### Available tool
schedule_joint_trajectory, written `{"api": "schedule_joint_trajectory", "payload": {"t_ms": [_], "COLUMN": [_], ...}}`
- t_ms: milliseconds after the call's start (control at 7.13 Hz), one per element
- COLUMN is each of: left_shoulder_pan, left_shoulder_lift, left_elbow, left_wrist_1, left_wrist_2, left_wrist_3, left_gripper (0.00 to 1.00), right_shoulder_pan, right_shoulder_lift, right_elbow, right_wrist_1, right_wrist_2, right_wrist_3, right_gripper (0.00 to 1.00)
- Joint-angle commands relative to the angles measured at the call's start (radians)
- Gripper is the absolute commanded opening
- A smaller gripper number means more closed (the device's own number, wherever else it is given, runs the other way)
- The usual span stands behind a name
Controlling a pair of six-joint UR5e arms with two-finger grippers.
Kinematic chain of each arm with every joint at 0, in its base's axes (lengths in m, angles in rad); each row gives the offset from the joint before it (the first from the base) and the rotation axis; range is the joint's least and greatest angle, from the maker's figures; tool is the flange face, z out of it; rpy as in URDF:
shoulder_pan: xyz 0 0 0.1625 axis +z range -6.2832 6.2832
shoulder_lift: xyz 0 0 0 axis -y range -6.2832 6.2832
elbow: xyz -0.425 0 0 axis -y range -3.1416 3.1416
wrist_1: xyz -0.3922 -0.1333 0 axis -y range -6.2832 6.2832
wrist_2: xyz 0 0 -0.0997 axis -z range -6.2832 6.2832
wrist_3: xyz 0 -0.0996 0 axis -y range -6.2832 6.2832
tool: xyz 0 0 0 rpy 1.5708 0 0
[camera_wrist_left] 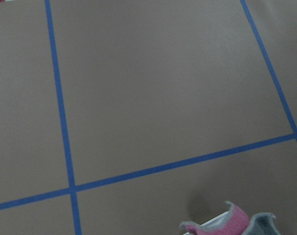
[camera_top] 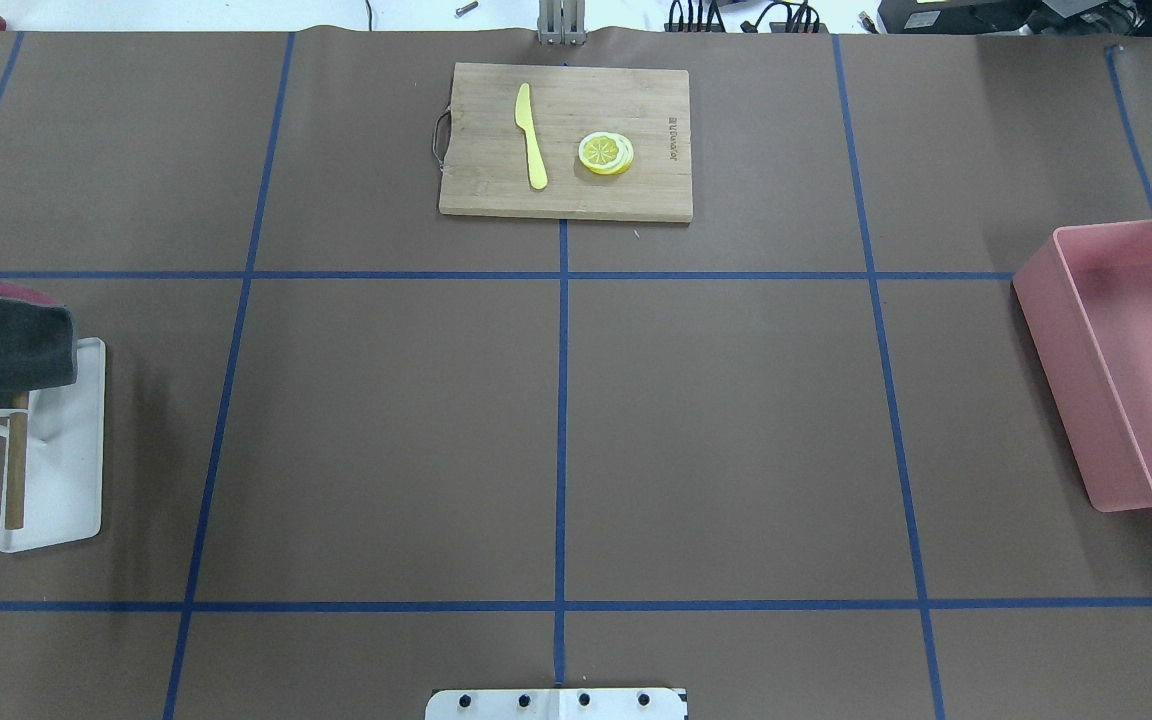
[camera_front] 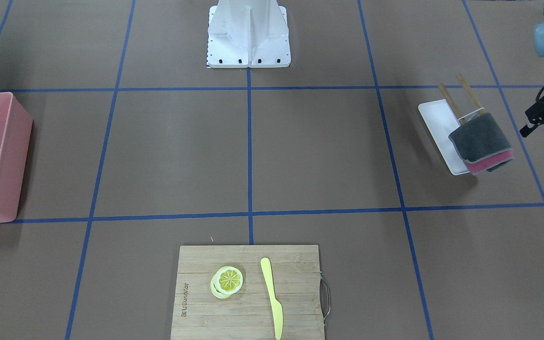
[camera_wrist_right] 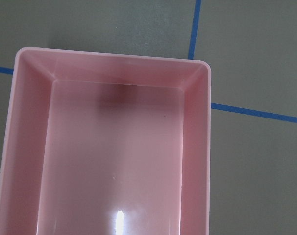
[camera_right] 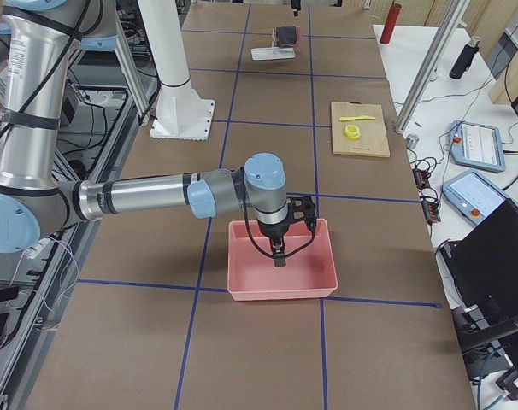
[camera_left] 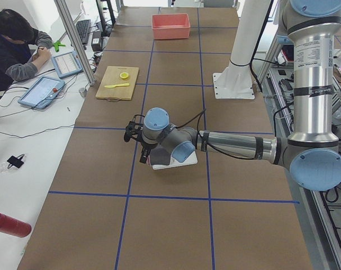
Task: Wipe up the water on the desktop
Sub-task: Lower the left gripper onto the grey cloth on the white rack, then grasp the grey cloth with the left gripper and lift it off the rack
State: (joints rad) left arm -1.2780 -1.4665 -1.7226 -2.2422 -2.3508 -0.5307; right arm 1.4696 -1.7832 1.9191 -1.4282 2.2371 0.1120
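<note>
The clearest piece of lettering for you: a brand word burnt into the cutting board [camera_front: 248, 302] on the table [camera_front: 319, 151]. It runs along the short edge opp. the metal handle [camera_front: 326, 300], one line, approx. ten chars, set sideways in both the front-facing and overhead views. It's too small to spell out w/ confidence. The left arm [camera_left: 313, 84] has a line of small print on its upright tube in the exterior left view, also not legible.
</note>
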Motion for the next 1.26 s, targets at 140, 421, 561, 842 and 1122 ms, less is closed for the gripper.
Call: {"api": "schedule_joint_trajectory", "payload": {"t_ms": [140, 421, 561, 842, 1122], "left_shoulder_pan": [0.098, 0.105, 0.105, 0.105, 0.105], "left_shoulder_lift": [0.029, 0.035, 0.035, 0.032, 0.029], "left_elbow": [0.006, 0.012, 0.017, 0.023, 0.024], "left_wrist_1": [-0.089, -0.108, -0.108, -0.108, -0.109], "left_wrist_2": [0.002, 0.002, 0.002, 0.002, 0.002], "left_wrist_3": [-0.055, -0.051, -0.051, -0.049, -0.048], "left_gripper": [0.97, 0.49, 0.33, 0.32, 0.09], "right_shoulder_pan": [0.000, 0.000, 0.000, 0.000, 0.000], "right_shoulder_lift": [0.001, 0.002, 0.002, 0.002, 0.002], "right_elbow": [-0.011, -0.011, -0.012, -0.014, -0.017], "right_wrist_1": [0.002, 0.002, 0.002, 0.000, 0.002], "right_wrist_2": [-0.001, -0.002, -0.004, -0.004, -0.002], "right_wrist_3": [0.000, 0.000, 0.000, 0.000, 0.000], "right_gripper": [1.00, 1.00, 1.00, 1.00, 1.00]}}
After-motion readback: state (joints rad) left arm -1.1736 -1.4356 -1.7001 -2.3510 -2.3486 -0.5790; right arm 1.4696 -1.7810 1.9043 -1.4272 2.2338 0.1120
